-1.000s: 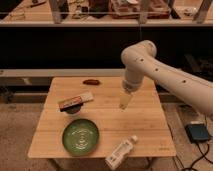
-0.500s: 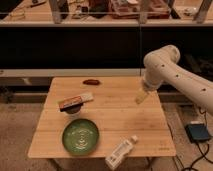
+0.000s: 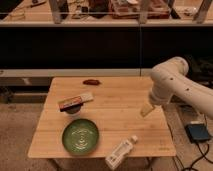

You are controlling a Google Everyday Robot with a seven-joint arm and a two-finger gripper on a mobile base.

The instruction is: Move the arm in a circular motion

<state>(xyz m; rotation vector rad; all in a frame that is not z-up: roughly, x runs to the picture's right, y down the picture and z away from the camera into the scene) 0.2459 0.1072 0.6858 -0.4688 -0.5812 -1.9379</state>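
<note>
The cream-white arm (image 3: pixel 172 82) of thick rounded segments with small dark dots reaches in from the right over the wooden table (image 3: pixel 112 107). Its narrow pale tip, the gripper (image 3: pixel 146 110), points down and left above the table's right part, near the right edge. It holds nothing that I can see.
On the table: a green bowl (image 3: pixel 80 135) at front left, a small white bottle (image 3: pixel 120 152) lying at the front edge, a flat snack bar (image 3: pixel 75 102) on a small cup at left, a dark reddish item (image 3: pixel 91 81) at the back. Shelves stand behind; a blue box (image 3: pixel 198 132) lies on the floor right.
The arm has swung to the right, from the table's middle towards its right edge, and the tip now sits a little lower and nearer the front.
</note>
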